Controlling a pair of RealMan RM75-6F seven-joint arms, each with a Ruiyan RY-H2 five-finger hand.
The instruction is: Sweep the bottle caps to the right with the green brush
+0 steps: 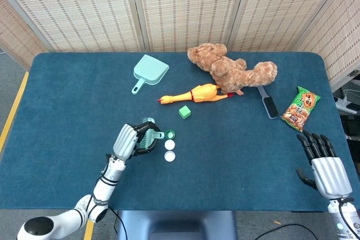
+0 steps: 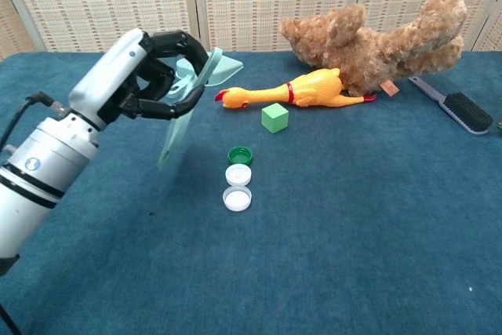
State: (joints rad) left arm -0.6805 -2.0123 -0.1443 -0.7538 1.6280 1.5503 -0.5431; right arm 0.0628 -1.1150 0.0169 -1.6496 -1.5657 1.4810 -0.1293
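L hand (image 2: pixel 149 76) grips green brush (image 2: pixel 182 115), left of caps (image 2: pixel 238 176)

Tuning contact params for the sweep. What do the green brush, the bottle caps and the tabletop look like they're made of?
Green brush: pale, smooth, thin blade-like body, probably moulded plastic; bristles can't be made out.
Bottle caps: one green, two white, thin raised rims, likely hard plastic.
Tabletop: blue, matte, finely grained, looks like felt or short-pile cloth.

1 green cap (image 2: pixel 240 154), 2 white caps (image 2: pixel 238 187)
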